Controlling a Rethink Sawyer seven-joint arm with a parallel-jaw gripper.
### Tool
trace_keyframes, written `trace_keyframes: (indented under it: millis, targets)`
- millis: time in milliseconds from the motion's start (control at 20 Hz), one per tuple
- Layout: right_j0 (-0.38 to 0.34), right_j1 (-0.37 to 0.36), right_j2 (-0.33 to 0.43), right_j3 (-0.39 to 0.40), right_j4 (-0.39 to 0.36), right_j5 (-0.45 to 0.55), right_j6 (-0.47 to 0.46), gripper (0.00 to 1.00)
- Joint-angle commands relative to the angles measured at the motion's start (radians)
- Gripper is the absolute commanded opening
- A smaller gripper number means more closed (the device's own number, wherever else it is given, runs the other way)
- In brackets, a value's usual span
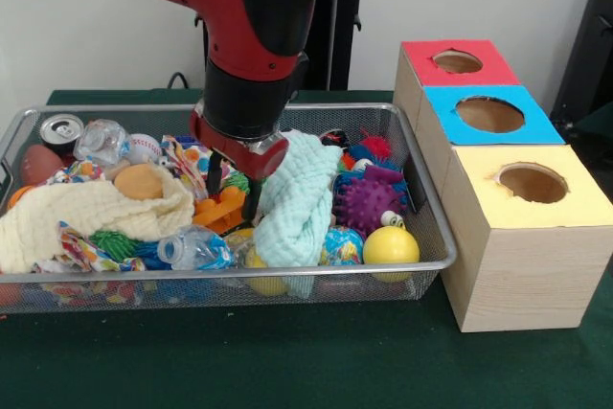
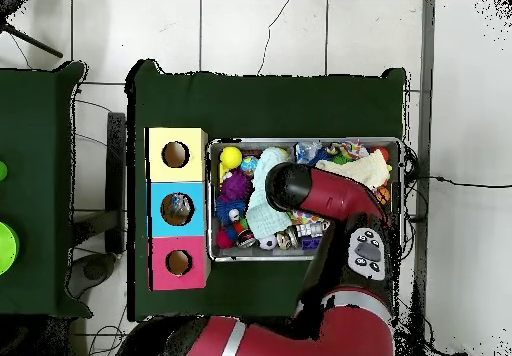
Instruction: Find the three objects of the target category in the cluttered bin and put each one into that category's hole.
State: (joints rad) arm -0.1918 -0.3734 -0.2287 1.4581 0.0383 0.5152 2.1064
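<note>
My gripper reaches down into the middle of the wire bin, its two dark fingers apart over an orange plastic toy and holding nothing. The finger on the right of the front view touches the edge of a mint green cloth. A cream cloth lies to the left. To the right sit a purple spiky ball and a yellow ball. Crushed clear bottles, a soda can and a baseball lie among the clutter. In the overhead view the arm hides the gripper above the bin.
Right of the bin stand three wooden boxes with round holes in coloured tops: red farthest, blue in the middle, yellow nearest. In the overhead view they are yellow, blue and red. Green cloth covers the table.
</note>
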Motion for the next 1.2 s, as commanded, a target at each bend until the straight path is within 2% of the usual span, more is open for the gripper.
trace_keyframes:
  millis: [50,400,500,700,1050,1200]
  targets:
    - [0.033,0.079,0.03,-0.109,0.058,0.082,0.188,1.0]
    - [0.034,0.173,0.013,-0.315,0.058,0.209,0.146,1.0]
    - [0.035,0.179,0.004,-0.355,0.049,0.244,0.14,1.0]
    - [0.042,0.174,-0.018,-0.404,0.031,0.297,0.136,1.0]
    - [0.038,0.217,-0.011,-0.511,0.015,0.347,0.108,1.0]
    - [0.035,0.223,-0.013,-0.534,0.009,0.359,0.095,1.0]
